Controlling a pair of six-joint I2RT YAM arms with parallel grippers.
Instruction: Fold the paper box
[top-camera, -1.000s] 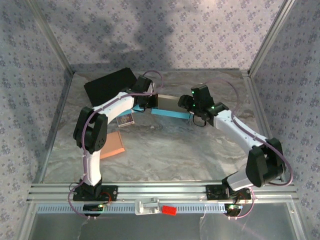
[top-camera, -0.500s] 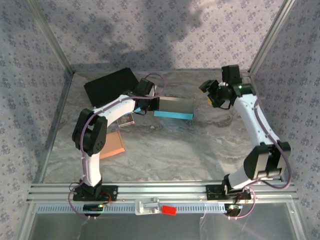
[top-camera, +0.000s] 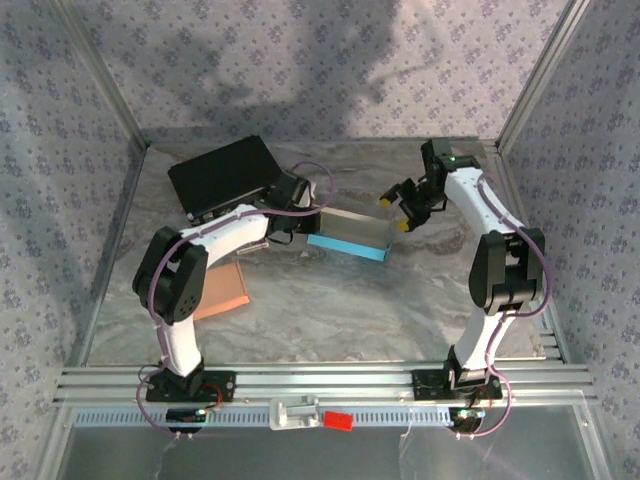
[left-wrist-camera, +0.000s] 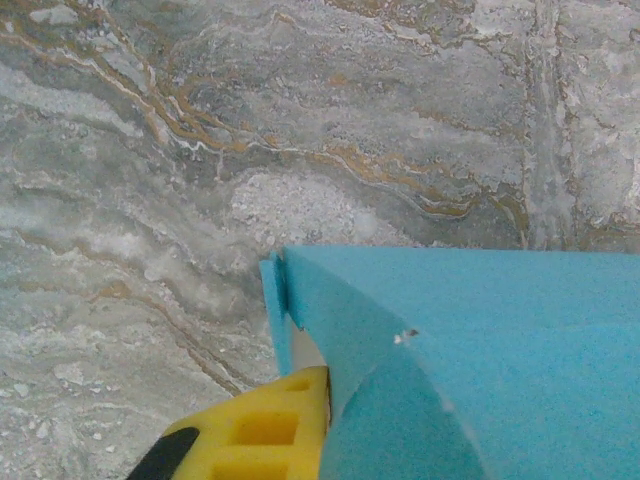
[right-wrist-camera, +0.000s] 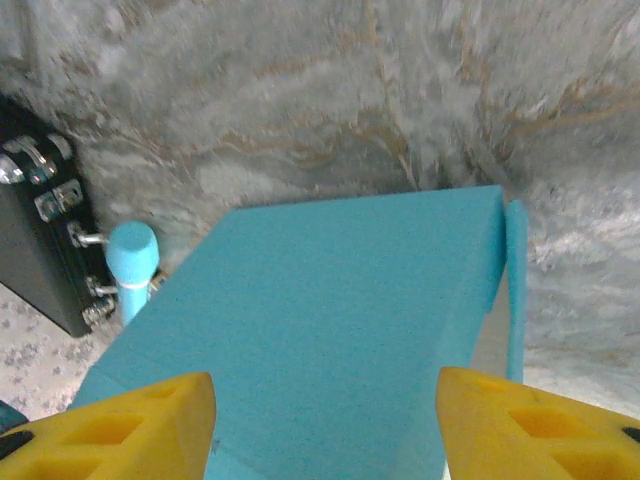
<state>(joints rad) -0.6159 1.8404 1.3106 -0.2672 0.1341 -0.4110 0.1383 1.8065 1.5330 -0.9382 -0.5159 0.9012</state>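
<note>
The blue paper box (top-camera: 349, 234) lies partly folded at the middle back of the table, its grey inner face up. My left gripper (top-camera: 305, 222) holds its left end. In the left wrist view one yellow finger (left-wrist-camera: 262, 428) presses against a curved blue panel (left-wrist-camera: 480, 360), and the other finger is hidden behind that panel. My right gripper (top-camera: 398, 207) hovers at the box's right end, open. In the right wrist view its yellow fingers (right-wrist-camera: 135, 425) stand wide apart over the box's blue top (right-wrist-camera: 320, 320), with an upright side flap (right-wrist-camera: 515, 280) at the right.
A black case (top-camera: 222, 172) sits at the back left, just behind the left arm. An orange pad (top-camera: 222, 290) lies on the left, and a small card (top-camera: 250, 240) is near the left forearm. Metal frame posts and patterned walls enclose the table.
My right gripper let go of the box's right end, swung up to the back right corner, then came back beside that end, open. The box turned slightly.
</note>
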